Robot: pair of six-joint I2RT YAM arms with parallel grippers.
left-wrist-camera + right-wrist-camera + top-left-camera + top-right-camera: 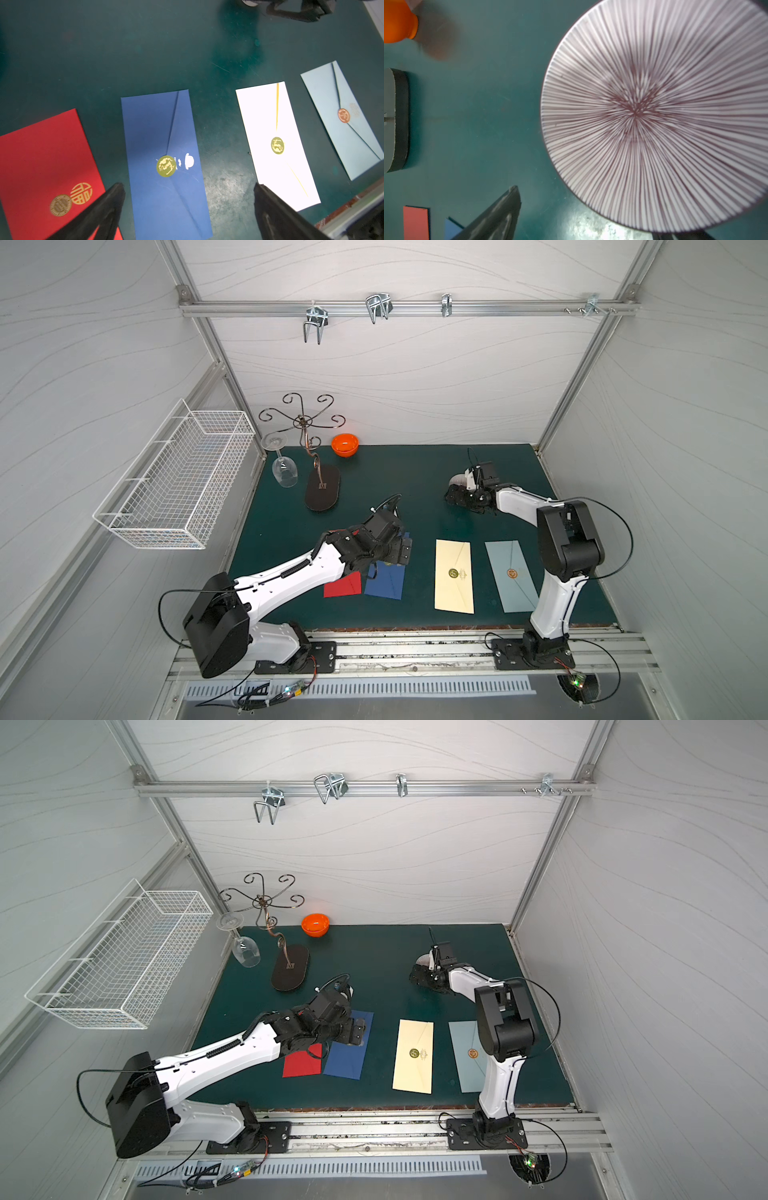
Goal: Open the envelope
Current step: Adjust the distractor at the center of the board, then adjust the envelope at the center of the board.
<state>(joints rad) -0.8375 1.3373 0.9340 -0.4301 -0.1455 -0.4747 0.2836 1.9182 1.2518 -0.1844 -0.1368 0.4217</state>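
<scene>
Green tabletop (374, 497), blue envelope (162, 135) lying sealed near 7 o'clock; left gripper (188, 186) hangs spread above it — approach step, I reckon. Next it must drop and catch the flap (149, 124) beside the seal (166, 166).

Robot lab test cell. Alu-profile frame (407, 308) w/ white panel walls (415, 377) on 3 sides. Left arm (291, 574) + right arm (555, 597) bolted to slotted rail (415, 649) at front; cables, small lit circuit board (577, 682) exposed. Green mat (395, 497) as bench top. Staged props: wire basket (183, 485) on side wall, hooks (316, 325) on crossbar, glass stand (322, 489), orange bowl (345, 444), envelopes (454, 576) in row.
</scene>
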